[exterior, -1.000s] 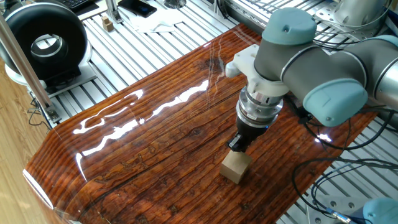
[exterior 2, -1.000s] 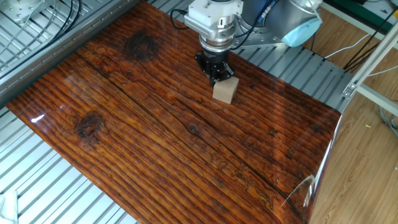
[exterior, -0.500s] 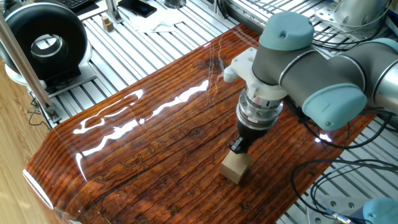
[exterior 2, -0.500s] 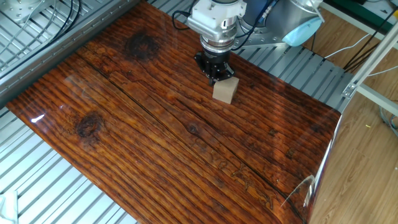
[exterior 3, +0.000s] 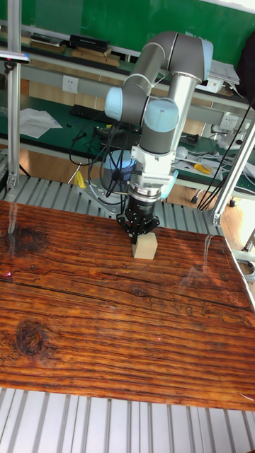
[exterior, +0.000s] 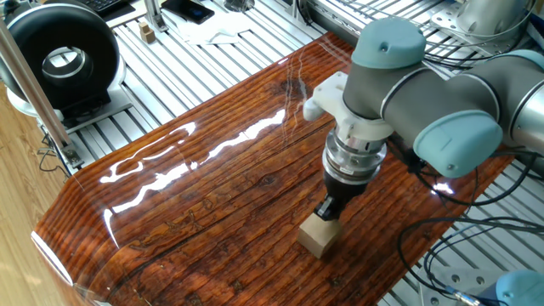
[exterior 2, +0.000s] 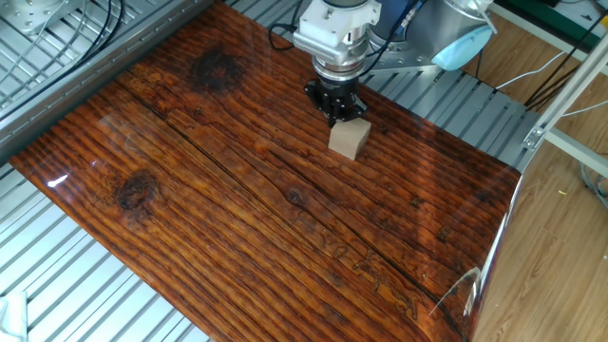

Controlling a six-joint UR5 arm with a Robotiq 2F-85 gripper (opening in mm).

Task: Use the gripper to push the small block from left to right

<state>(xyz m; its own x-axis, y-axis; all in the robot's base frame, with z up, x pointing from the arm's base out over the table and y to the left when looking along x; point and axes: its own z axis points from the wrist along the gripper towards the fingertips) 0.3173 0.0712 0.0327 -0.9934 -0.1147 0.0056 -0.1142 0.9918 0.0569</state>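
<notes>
Claw low over tabletop, black fingers drawn together, tips against block's left edge. Small block just right of claw: plain pale-tan wooden cuboid, unpainted, sharp edges, flat on glossy dark red-brown planks, near tabletop's far edge.

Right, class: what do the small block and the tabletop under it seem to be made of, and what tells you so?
The small light-tan cuboid block looks like bare, unpainted wood: pale, matte, no glare. The dark reddish-brown tabletop looks like wood, or a wood-look surface, under a glossy coat: strong grain lines and knots, with bright white reflections. The black two-fingered gripper beside the block looks like matte plastic or metal; which, I cannot tell.
</notes>
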